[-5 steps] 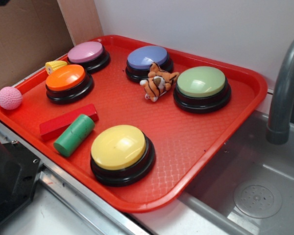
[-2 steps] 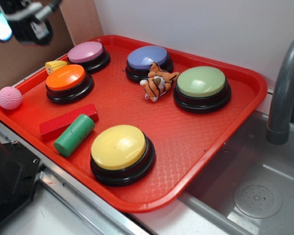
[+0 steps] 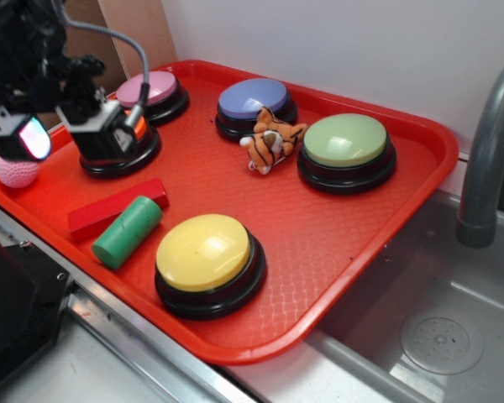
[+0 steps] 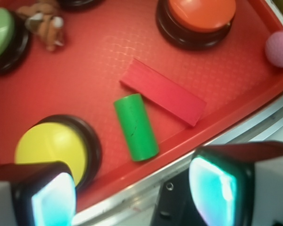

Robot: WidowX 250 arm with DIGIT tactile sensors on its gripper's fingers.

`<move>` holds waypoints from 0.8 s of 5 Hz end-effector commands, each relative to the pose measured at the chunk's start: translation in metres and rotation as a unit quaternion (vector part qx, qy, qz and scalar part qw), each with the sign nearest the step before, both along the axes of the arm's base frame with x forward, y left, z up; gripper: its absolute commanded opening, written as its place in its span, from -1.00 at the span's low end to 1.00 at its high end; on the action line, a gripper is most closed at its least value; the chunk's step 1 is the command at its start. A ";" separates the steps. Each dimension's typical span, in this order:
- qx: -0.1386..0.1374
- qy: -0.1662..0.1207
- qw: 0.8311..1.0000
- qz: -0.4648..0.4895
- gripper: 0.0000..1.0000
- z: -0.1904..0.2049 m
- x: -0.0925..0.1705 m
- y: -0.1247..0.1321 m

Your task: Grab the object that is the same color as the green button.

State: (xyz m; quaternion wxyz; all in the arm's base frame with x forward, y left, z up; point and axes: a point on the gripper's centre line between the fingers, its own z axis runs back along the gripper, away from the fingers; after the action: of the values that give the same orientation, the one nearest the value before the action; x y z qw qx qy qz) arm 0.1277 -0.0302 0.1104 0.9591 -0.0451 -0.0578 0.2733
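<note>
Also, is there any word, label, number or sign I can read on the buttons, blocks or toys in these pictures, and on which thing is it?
None: no readable text shows in either view.
The green button, yellow button and orange button have plain domes.
The green cylinder and red block are blank.
The tiger toy has only stripes.
The hand shows glowing pads, no marking.

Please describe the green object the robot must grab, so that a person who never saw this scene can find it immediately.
Look at the red tray, at its front edge beside the yellow button. There the green cylinder lies on its side, next to the red block. It is round and deep green, unlike the flat red block, and much smaller than the pale green button at the far side.
</note>
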 end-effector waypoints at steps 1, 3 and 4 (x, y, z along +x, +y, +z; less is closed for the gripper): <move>0.009 0.012 0.996 0.092 1.00 -0.030 0.011 0.010; -0.008 0.019 0.992 0.123 1.00 -0.057 0.018 0.015; -0.047 -0.014 0.991 0.121 1.00 -0.073 0.022 0.014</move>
State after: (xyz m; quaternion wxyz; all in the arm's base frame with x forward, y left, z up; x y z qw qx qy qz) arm 0.1428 -0.0183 0.0335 0.9166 -0.0782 -0.0476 0.3891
